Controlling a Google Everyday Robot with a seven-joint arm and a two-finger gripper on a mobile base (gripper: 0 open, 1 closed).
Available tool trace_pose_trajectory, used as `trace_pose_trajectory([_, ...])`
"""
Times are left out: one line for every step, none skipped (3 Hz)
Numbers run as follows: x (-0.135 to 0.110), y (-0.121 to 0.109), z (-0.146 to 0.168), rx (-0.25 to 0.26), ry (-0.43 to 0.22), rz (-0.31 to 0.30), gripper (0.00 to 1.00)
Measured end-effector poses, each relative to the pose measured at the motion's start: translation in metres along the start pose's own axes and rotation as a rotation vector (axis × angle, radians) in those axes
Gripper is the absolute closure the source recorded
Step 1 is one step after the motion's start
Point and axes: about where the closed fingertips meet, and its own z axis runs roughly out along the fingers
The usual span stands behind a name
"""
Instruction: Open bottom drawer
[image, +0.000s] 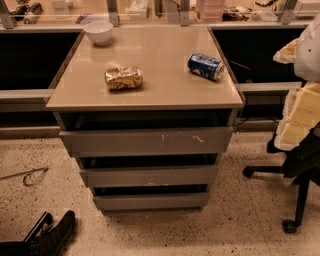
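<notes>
The bottom drawer (151, 200) is the narrowest and lowest of three flat grey fronts on a cabinet standing on the speckled floor. Its front is plain, with a dark gap above it, and it sits set back under the mid-sized front (149, 175). The widest front (147, 141), with white scratch marks, is at the top. My gripper (51, 223) is at the upper right of the view, higher than the cabinet top, right of and apart from the cabinet. Its two pale yellow fingers stand spread apart and hold nothing.
On the cabinet top (165, 97) lie a crumpled snack bag (123, 78), a blue can (205, 66) on its side and a white bowl (98, 32). An office chair (295, 160) stands at the right. A thin wire (27, 175) lies on the floor at the left.
</notes>
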Motion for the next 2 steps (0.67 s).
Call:
trace_pose_trajectory([0.0, 0.0, 0.0, 0.0, 0.0, 0.0, 0.0])
trace_pose_trajectory([0.001, 0.013, 0.034, -0.048, -0.013, -0.009, 0.0])
